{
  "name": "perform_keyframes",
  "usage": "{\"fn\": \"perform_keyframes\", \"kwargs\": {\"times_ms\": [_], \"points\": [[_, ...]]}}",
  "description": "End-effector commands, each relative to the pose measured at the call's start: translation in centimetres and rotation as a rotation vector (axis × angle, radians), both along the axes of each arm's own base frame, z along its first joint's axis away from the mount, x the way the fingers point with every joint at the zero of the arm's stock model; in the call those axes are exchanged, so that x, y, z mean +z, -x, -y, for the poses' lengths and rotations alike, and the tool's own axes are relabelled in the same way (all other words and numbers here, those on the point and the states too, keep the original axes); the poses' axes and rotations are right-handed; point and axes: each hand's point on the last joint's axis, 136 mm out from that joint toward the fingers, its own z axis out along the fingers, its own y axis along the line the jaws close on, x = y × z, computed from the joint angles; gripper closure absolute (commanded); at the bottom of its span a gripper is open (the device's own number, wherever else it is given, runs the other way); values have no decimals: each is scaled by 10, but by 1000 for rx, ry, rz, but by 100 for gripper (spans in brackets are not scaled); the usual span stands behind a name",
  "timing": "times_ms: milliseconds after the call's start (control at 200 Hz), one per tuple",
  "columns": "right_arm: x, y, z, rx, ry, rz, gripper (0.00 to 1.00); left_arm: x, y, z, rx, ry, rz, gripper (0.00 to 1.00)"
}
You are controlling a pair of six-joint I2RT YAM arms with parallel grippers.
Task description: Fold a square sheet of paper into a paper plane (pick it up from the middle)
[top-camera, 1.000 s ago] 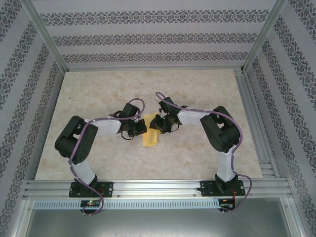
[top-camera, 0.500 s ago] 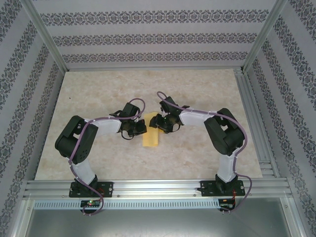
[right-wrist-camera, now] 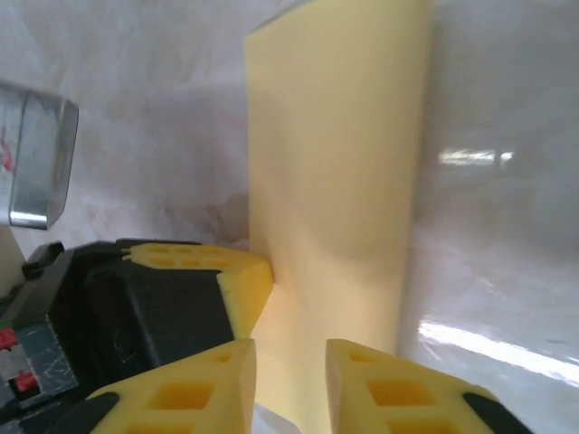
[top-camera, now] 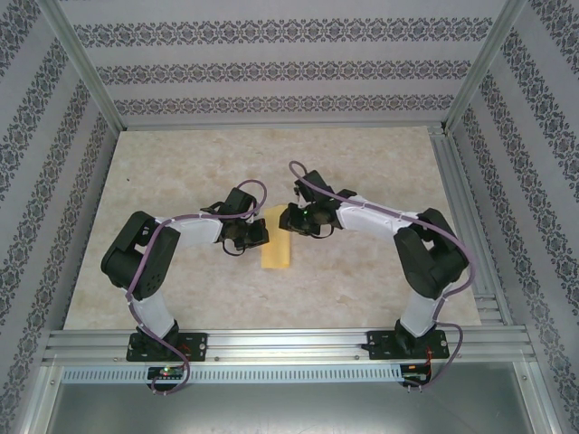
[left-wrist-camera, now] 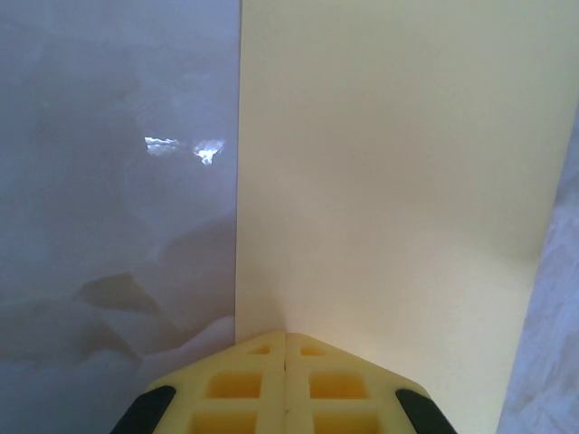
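Mid-frame in the top view, the square sheet of paper [top-camera: 276, 255], folded narrow, is pinched at its left edge by the left gripper [left-wrist-camera: 286, 339], likely anchoring it, while the right gripper [right-wrist-camera: 289, 362], fingers apart, rises above its right edge.

Pale marbled table [top-camera: 181, 172] — one yellow sheet of paper [top-camera: 276, 256] resting near its middle.

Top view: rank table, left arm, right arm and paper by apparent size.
1. table
2. right arm and left arm: they look about alike, so not ranked
3. paper
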Motion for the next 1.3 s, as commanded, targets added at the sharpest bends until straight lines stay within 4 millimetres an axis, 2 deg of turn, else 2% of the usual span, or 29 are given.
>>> {"fn": "perform_keyframes", "kwargs": {"times_ms": [0,75,170,589,699,824,974,1139,1294], "points": [[-3,2,-25,74,-66,-4,77,-22,17,-6,-26,-75,-62,100],[-9,5,-31,94,-80,-20,78,-23,16,-7,-26,-79,-65,100],[-21,7,-28,86,-60,-43,79,-23,16,-7,-28,-79,-67,100],[-72,12,11,14,60,-112,80,-27,18,-9,-27,-93,-75,100],[-67,10,12,16,54,-102,80,-28,19,-9,-29,-93,-79,100],[-41,7,3,41,2,-51,80,-28,19,-8,-28,-88,-80,100],[-22,20,-6,84,-50,-41,79,-27,19,-7,-27,-86,-79,100],[-31,45,-11,125,-53,-95,79,-27,19,-7,-25,-85,-77,100],[-44,62,-3,129,-33,-141,79,-28,19,-7,-21,-86,-78,100]]}}
